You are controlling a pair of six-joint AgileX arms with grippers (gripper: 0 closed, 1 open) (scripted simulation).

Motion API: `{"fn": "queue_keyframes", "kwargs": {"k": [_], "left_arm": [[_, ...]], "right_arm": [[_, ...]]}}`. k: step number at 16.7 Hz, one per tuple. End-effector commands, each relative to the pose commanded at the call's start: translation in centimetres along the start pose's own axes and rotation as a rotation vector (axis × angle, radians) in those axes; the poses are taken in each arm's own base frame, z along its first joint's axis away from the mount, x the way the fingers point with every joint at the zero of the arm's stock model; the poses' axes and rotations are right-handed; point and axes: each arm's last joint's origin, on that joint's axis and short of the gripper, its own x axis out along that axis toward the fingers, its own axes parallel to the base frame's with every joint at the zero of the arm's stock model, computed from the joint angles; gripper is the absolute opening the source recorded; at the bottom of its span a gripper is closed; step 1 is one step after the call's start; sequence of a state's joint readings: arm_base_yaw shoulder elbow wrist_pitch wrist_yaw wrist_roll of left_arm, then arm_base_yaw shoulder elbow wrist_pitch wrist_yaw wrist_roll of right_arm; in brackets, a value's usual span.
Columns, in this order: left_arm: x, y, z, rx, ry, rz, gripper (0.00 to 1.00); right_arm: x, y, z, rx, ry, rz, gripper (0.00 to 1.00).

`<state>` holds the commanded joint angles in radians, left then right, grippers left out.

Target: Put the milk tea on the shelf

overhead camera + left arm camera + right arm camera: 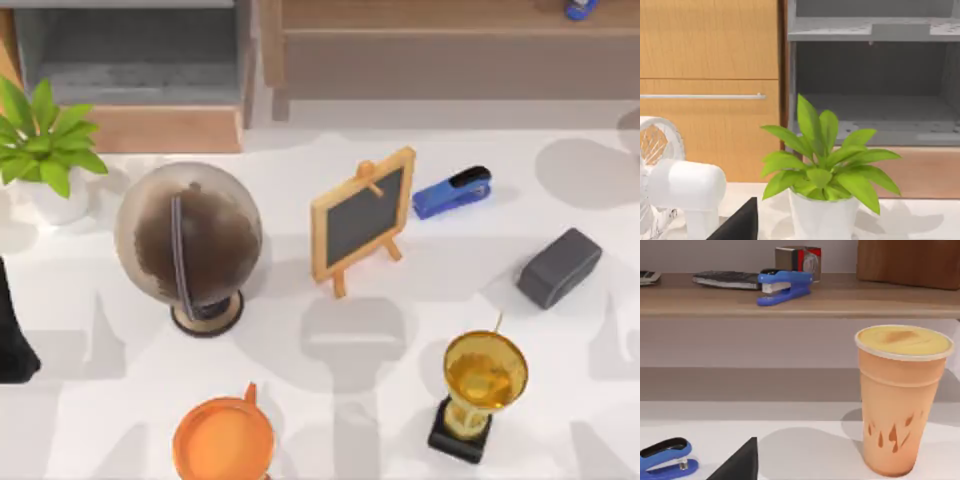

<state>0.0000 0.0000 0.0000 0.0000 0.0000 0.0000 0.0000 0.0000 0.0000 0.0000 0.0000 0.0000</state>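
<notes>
The milk tea (902, 400) is a tall orange cup with a creamy top. It stands upright on the white table in the right wrist view, some way ahead of my right gripper (740, 465), of which a dark wedge shows. Behind the cup runs a wooden shelf (790, 295), also at the back right of the top view (450, 40). My left arm (15, 340) sits at the table's left edge. A dark wedge of the left gripper (740, 225) faces a potted plant (825, 175) and a grey open shelf unit (870, 130).
On the table stand a globe (190, 240), a small chalkboard easel (362, 215), a blue stapler (452, 192), a dark grey block (559, 267), a gold trophy (480, 385) and an orange round object (222, 438). A white fan (670, 180) stands near the plant. Another stapler (782, 286) lies on the wooden shelf.
</notes>
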Motion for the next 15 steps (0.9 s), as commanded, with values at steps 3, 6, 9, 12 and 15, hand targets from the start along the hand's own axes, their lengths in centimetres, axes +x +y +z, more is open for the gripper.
{"fn": "queue_keyframes", "kwargs": {"k": [3,6,9,12,15], "left_arm": [[0.0,0.0,0.0,0.000,0.000,0.000,1.00],[0.0,0.0,0.0,0.000,0.000,0.000,1.00],[0.0,0.0,0.0,0.000,0.000,0.000,1.00],[0.0,0.0,0.0,0.000,0.000,0.000,1.00],[0.0,0.0,0.0,0.000,0.000,0.000,1.00]], "right_arm": [[0.0,0.0,0.1,0.000,0.000,0.000,1.00],[0.5,-0.1,0.7,-0.001,-0.003,-0.001,1.00],[1.6,-0.3,1.7,-0.002,-0.007,-0.003,1.00],[3.5,-0.6,2.8,-0.004,-0.010,-0.005,1.00],[6.2,-1.2,3.4,-0.007,-0.014,-0.007,1.00]]}}
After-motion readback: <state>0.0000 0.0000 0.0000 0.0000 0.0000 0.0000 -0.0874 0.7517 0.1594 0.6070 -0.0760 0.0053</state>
